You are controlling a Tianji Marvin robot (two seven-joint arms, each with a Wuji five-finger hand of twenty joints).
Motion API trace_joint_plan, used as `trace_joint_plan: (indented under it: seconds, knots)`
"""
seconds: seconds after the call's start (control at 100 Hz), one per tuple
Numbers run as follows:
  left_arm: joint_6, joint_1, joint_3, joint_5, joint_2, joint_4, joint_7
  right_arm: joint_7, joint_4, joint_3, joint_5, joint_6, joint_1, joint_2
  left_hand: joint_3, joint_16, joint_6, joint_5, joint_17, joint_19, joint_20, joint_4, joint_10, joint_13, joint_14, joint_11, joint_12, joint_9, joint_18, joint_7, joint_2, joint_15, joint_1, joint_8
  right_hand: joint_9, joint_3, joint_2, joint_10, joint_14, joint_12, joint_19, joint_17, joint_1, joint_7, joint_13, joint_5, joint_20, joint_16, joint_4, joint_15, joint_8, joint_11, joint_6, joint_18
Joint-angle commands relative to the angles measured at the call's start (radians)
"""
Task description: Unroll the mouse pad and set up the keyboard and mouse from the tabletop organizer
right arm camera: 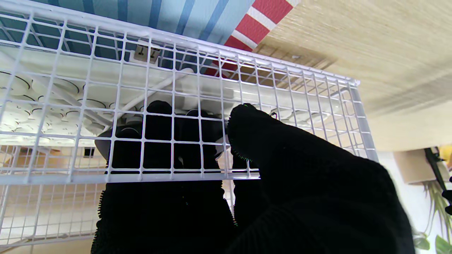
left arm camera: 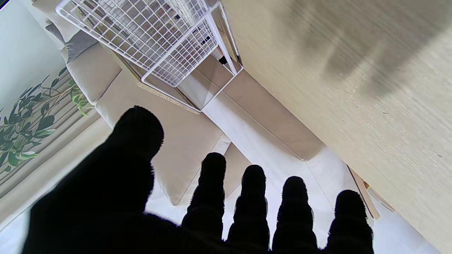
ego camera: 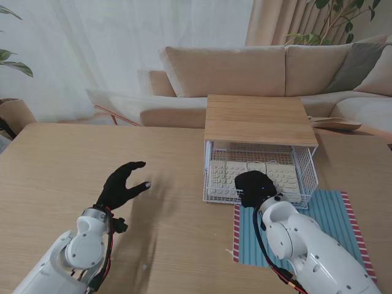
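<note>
Your striped mouse pad already lies flat, so you're fetching from the wire organizer. Your right hand reaches inside over the white keyboard, fingers curling over the drawer's front wire panel (grip unclear). Confirm the hold before withdrawing; your left hand hovers empty, its 5 fingers spread.

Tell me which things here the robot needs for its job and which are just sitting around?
For the job:
- keyboard in the wire drawer
- organizer
- striped mouse pad, lying flat
- right hand reaching into the drawer
- left hand, open over the table

Just sitting around:
- sofa
- plant
</note>
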Motion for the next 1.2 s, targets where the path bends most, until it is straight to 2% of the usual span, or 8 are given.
trace_joint_plan:
  seconds: [0.0,0.72,0.9,1.19]
  knots:
    - [0.004,0.003,0.001,-0.001,-0.004,-0.008,-0.014,0.018,-0.021,0.004,-0.006,-0.005,-0.016,-0.001,-0.007,0.019,0.004,-0.005,-0.002,-0.042,0.025,0.042,0.011,-0.033,-0.005,-0.016,-0.010,-0.023,0.002,0.005,0.017,-0.015,-0.001,-0.007,0.027,0.069,0.011,0.034,0.012,0.017,0.021,-0.007,0.056,0.060,0.068,0.048,0.016,0.033,-0.022,0.073,0.043,0.044,-0.021,-0.017]
    - [0.007,0.002,0.004,-0.003,-0.005,-0.006,-0.014,0.031,-0.107,0.057,-0.023,-0.022,-0.113,0.001,-0.004,0.019,0.005,-0.004,-0.002,-0.042,0.024,0.042,0.011,-0.035,-0.005,-0.018,-0.011,-0.023,-0.001,0.006,0.015,-0.020,0.000,-0.007,0.027,0.071,0.014,0.032,0.009,0.022,0.019,-0.006,0.053,0.058,0.068,0.044,0.020,0.036,-0.023,0.069,0.051,0.039,-0.022,-0.017]
    - [0.007,0.002,0.006,-0.004,-0.004,-0.007,-0.016,0.015,-0.105,0.063,-0.022,-0.017,-0.117,-0.002,-0.004,0.019,0.004,-0.004,-0.003,-0.043,0.024,0.042,0.011,-0.034,-0.005,-0.017,-0.011,-0.023,0.000,0.006,0.017,-0.021,-0.001,-0.007,0.022,0.060,0.010,0.017,-0.001,0.028,0.013,-0.004,0.050,0.052,0.065,0.043,0.018,0.036,-0.024,0.066,0.047,0.035,-0.040,-0.022]
    - [0.008,0.002,0.006,-0.002,-0.004,-0.006,-0.016,0.037,-0.125,0.075,-0.030,-0.028,-0.136,0.002,-0.004,0.020,0.004,-0.004,-0.004,-0.043,0.025,0.042,0.011,-0.035,-0.005,-0.017,-0.011,-0.023,0.000,0.006,0.016,-0.022,-0.001,-0.007,0.023,0.070,0.009,0.017,0.001,0.031,0.009,-0.004,0.055,0.059,0.064,0.049,0.016,0.035,-0.020,0.061,0.047,0.031,-0.041,-0.024]
